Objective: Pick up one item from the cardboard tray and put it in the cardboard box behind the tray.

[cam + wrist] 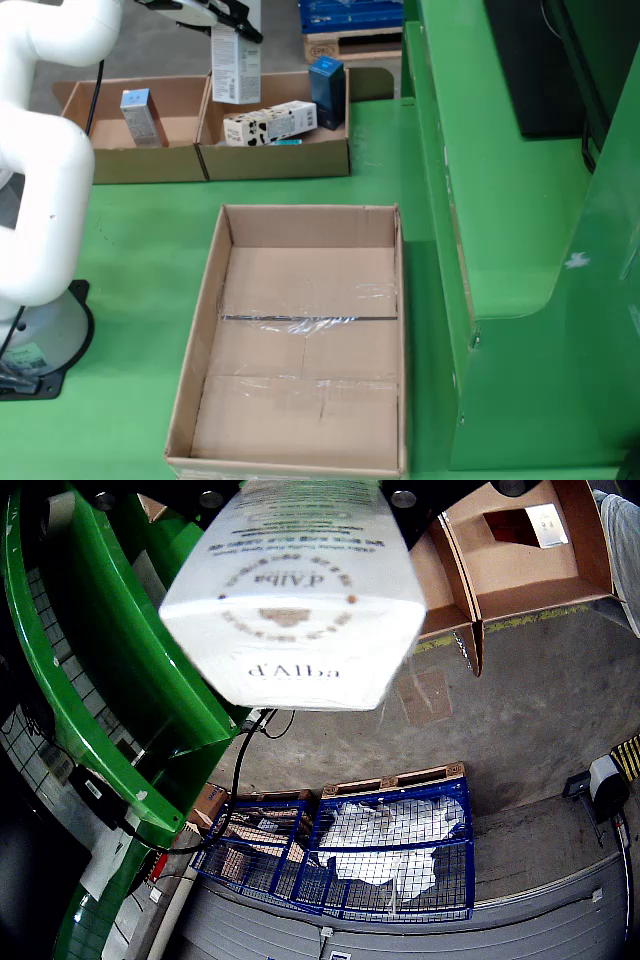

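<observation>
My gripper (232, 20) is shut on a white d'Alba box (236, 66), which hangs upright above the divide between two cardboard boxes at the back. In the wrist view the white box (295, 590) fills the top centre, with the gripper (305, 498) clamping it from both sides. The right back box (275, 160) holds a cow-patterned carton (270, 122) and a dark blue box (327, 90). In the left back box (125, 162) stands a small grey-blue box (140, 115). The large cardboard tray (215, 330) in front shows only its taped bottom.
The white arm (45, 170) and its base (40, 345) stand at the left of the green table. A raised green step (500, 200) runs along the right. Beyond the table are a blue wire cage (390, 850) and a wooden pallet (350, 45).
</observation>
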You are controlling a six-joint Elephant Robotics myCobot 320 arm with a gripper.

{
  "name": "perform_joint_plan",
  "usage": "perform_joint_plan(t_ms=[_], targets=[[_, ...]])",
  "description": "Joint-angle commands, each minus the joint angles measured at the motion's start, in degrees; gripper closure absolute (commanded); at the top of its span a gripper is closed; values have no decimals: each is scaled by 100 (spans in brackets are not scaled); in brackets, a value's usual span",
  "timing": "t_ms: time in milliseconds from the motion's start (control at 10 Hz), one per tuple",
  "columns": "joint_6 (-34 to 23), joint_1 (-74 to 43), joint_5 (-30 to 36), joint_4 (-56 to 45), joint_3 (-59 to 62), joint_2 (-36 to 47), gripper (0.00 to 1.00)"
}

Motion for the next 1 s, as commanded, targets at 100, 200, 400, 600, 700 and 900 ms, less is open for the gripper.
perform_joint_plan(t_ms=[100, 200, 400, 600, 700, 900], targets=[[-1257, -283, -1657, 3741, 158, -1051, 100], [-1272, -283, -1657, 3741, 158, -1051, 100], [-1191, -359, -1657, 3741, 158, -1097, 100], [-1291, -359, -1657, 3741, 158, -1097, 100], [-1404, -359, -1657, 3741, 158, -1097, 100], [-1579, -359, -1657, 3741, 158, -1097, 100]])
